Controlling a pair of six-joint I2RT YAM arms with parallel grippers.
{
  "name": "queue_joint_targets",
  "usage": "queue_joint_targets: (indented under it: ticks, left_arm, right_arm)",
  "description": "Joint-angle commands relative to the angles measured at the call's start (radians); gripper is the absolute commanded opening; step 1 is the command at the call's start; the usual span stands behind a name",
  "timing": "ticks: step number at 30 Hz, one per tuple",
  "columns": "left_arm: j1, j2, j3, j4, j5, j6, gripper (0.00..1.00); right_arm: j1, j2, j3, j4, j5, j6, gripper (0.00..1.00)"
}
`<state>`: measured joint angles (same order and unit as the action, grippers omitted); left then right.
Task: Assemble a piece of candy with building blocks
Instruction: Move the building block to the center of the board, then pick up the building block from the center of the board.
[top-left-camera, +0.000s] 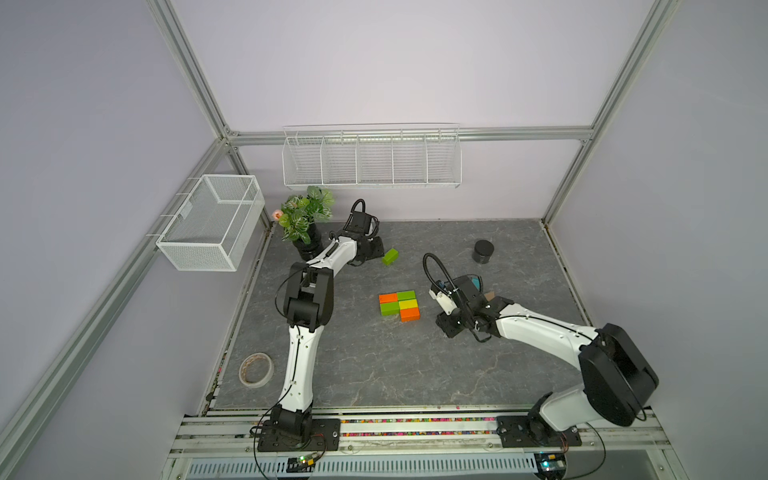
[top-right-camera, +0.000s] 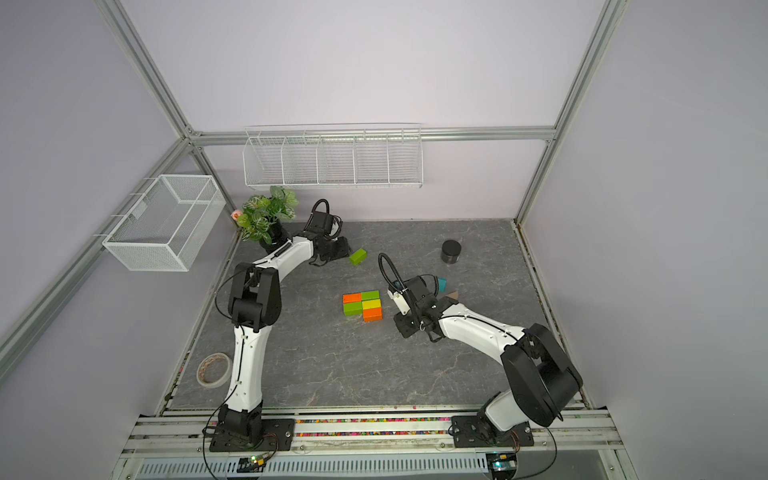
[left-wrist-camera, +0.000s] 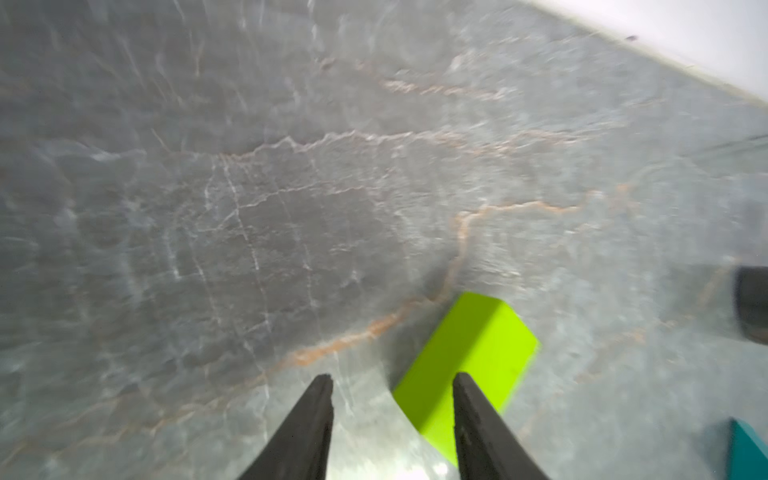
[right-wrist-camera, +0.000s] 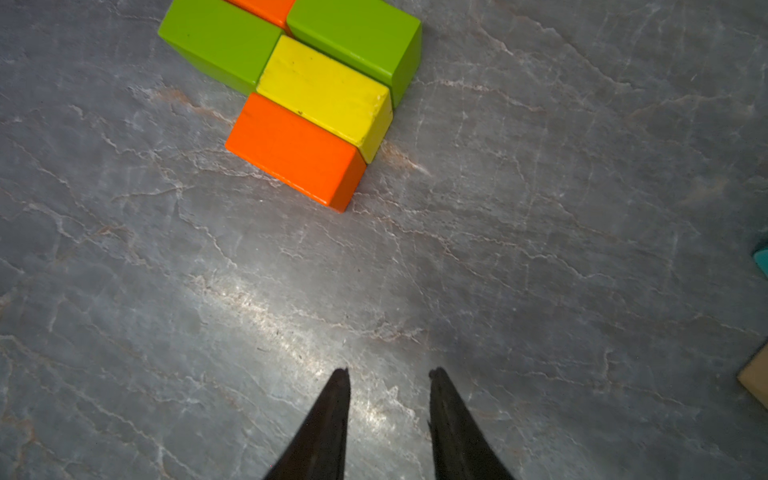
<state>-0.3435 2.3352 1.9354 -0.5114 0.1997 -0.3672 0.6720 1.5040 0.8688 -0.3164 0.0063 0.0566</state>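
Five building blocks lie joined in the middle of the table: orange (top-left-camera: 388, 297) and green (top-left-camera: 406, 295) at the back, green (top-left-camera: 389, 308) and yellow (top-left-camera: 408, 304) in the second row, and orange (top-left-camera: 410, 313) nearest. The piece of candy as a whole does not show. A loose green block (top-left-camera: 390, 256) (left-wrist-camera: 469, 357) lies at the back. My left gripper (top-left-camera: 376, 252) (left-wrist-camera: 392, 376) is open beside it, one fingertip (left-wrist-camera: 465, 386) overlapping it in the left wrist view. My right gripper (top-left-camera: 446, 327) (right-wrist-camera: 388, 370) is open and empty, right of the cluster (right-wrist-camera: 311, 95). A teal triangle (top-left-camera: 478, 282) and a tan triangle (top-left-camera: 490, 296) peek out behind the right wrist.
A black round jar (top-left-camera: 483, 251) stands at the back right. A potted plant (top-left-camera: 305, 224) is close behind the left arm. A tape roll (top-left-camera: 256, 370) lies at the front left. A wire basket (top-left-camera: 212, 222) and a wire shelf (top-left-camera: 372, 160) hang on the walls.
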Motion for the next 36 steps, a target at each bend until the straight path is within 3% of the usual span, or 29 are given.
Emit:
queue_joint_targets:
  ticks: [1, 6, 14, 18, 22, 36]
  left_arm:
    - [-0.006, -0.049, 0.01, 0.033, 0.045, 0.052, 0.5]
    - [-0.02, 0.016, 0.146, -0.067, 0.093, 0.131, 0.52]
    - [-0.059, 0.149, 0.436, -0.394, 0.018, 0.372, 0.52]
    - [-0.062, 0.142, 0.433, -0.402, -0.091, 0.399, 0.52]
    - [-0.062, 0.142, 0.422, -0.394, -0.128, 0.421, 0.51]
    - [-0.069, 0.236, 0.487, -0.44, -0.06, 0.456, 0.51]
  right_arm:
    - [0.006, 0.006, -0.002, 0.007, -0.006, 0.014, 0.36]
    - [0.007, 0.012, 0.003, -0.001, -0.009, 0.014, 0.36]
    - [0.009, 0.007, 0.003, -0.004, -0.009, 0.017, 0.37]
    - [0.009, 0.012, 0.004, -0.006, -0.013, 0.016, 0.36]
    - [0.009, 0.018, 0.004, -0.004, -0.02, 0.015, 0.36]
    - [0.008, 0.04, 0.004, -0.009, -0.028, 0.017, 0.36]
